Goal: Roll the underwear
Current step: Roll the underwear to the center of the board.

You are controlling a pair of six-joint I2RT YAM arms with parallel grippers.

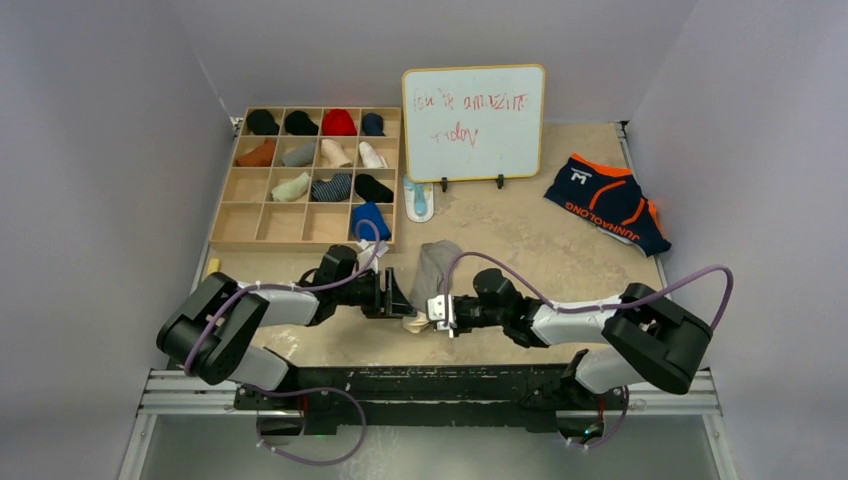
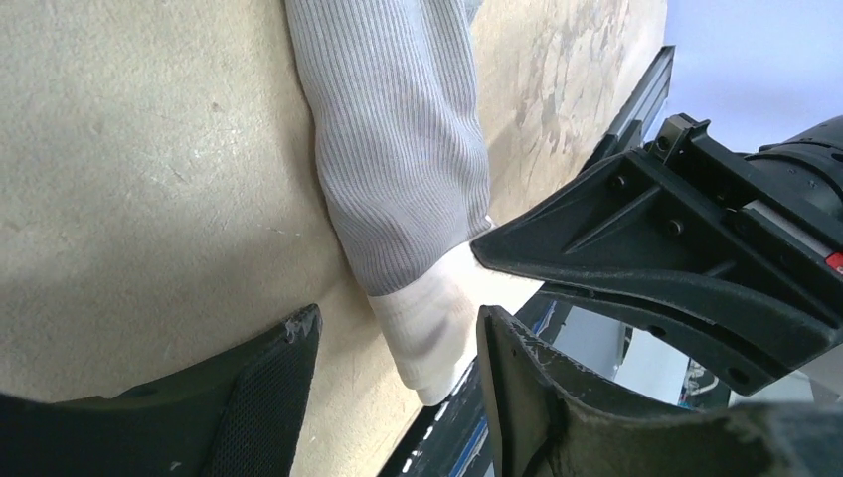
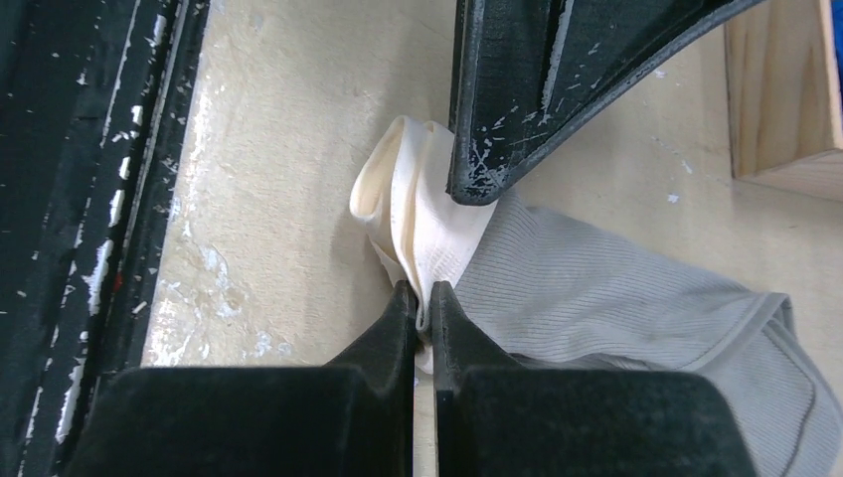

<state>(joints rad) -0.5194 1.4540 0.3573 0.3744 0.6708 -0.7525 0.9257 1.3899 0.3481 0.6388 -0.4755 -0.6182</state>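
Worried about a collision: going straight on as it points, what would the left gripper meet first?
Probably the pale end of the grey underwear, right before the left gripper; the right gripper pinching it sits beyond.

Ribbed pale grey with a cream-white band on the nearer underwear [image 3: 596, 288]. Navy with orange trim and white lettering on the farther underwear [image 1: 608, 200] at the right edge. Mottled beige across the table [image 1: 560, 240].

Soft, even, diffuse lighting with faint shadows; all three views reasonably sharp.
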